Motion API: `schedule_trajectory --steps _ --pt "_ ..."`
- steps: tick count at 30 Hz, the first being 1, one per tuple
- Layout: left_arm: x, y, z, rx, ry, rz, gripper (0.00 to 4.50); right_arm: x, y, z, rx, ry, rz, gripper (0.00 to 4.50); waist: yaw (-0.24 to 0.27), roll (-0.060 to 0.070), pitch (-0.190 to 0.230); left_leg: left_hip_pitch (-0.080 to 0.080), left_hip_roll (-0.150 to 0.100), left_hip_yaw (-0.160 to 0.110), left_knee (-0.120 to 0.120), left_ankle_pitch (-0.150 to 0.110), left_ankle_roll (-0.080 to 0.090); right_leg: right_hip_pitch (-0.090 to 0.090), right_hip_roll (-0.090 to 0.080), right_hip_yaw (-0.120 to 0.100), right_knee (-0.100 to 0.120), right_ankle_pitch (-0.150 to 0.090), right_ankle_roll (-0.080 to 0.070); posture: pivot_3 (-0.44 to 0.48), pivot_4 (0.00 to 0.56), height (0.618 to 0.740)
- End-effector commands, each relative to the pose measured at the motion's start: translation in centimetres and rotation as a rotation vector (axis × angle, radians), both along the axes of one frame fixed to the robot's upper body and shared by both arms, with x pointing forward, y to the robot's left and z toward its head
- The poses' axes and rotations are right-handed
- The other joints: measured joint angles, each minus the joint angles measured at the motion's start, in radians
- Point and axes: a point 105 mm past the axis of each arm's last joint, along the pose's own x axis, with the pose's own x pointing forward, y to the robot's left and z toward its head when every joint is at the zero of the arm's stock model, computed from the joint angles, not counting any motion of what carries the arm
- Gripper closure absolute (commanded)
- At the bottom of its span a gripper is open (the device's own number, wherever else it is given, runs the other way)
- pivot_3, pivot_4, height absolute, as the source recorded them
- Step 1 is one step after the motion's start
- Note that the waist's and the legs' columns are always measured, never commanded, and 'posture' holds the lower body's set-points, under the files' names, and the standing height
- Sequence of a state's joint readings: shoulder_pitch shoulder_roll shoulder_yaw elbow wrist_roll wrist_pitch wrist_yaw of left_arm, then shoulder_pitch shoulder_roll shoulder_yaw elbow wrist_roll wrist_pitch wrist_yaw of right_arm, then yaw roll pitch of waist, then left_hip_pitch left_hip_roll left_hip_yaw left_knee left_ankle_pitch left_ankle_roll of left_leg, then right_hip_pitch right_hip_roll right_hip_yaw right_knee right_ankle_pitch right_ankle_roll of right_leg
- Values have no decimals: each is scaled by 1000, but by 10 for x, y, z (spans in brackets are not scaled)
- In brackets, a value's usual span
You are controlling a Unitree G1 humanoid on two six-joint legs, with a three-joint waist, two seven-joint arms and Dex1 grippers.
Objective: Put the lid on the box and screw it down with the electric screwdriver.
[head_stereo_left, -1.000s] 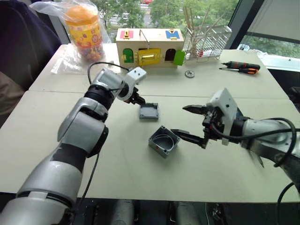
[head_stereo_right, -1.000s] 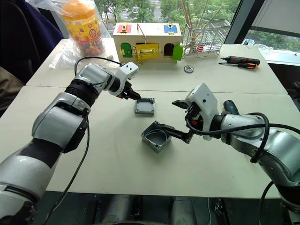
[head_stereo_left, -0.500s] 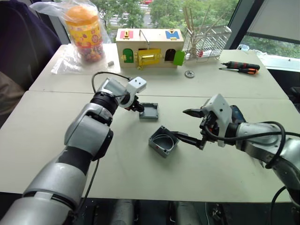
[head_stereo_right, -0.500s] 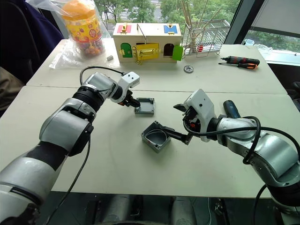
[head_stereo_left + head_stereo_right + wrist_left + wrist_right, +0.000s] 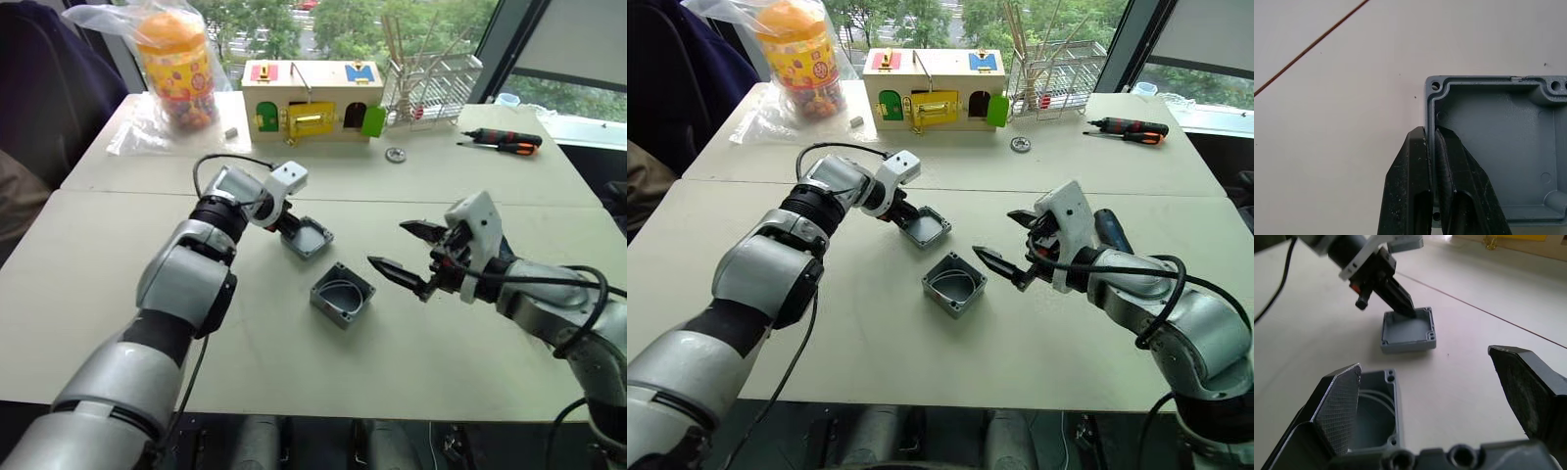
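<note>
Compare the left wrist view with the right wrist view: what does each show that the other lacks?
The left wrist view alone gives a close look at the left gripper shut on the lid's wall, one finger on each side. The right wrist view alone takes in the open box between the right gripper's spread fingers. Both share the lid with its hollow side up, the left gripper and the pale table.

Two pale tables abut beneath large windows; daylight shows what look like trees outside.
</note>
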State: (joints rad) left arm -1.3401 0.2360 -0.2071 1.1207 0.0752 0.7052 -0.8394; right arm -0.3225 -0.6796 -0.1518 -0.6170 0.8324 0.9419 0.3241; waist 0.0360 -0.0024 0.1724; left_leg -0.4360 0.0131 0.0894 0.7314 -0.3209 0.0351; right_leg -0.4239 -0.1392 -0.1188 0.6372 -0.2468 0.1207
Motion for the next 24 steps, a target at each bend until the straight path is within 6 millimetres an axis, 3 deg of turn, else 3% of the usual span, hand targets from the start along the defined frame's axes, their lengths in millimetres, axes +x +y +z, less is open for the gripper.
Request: schedule_trajectory --steps 1,6,10,18,24 --pt "13 -13 58 -188 -286 -40 4418 10 5 27 200 -37 -18 0 -1 0 0 0 0 -1 0 0 0 -1 0 0 1 0 0 0 150 706" --pt "4 -23 106 -425 -512 -48 4418 31 16 43 495 -2 10 0 2 0 0 -1 0 -1 0 0 0 -1 0 0 1 0 0 0 150 706" --pt "-14 -33 123 -499 -623 -65 4418 53 9 32 518 60 -26 0 3 1 0 -1 -2 1 0 0 0 0 -1 0 1 0 0 0 150 706" --pt "-34 -37 117 -544 -629 -83 4418 65 3 45 612 68 -18 0 -23 1 0 -1 -1 1 -1 1 -1 -1 0 0 2 0 0 0 150 706" --pt "-40 -39 116 -566 -610 -112 4418 66 4 38 623 101 -23 0 -24 1 0 -1 -1 1 -1 1 -1 -1 0 0 1 0 0 0 150 706"
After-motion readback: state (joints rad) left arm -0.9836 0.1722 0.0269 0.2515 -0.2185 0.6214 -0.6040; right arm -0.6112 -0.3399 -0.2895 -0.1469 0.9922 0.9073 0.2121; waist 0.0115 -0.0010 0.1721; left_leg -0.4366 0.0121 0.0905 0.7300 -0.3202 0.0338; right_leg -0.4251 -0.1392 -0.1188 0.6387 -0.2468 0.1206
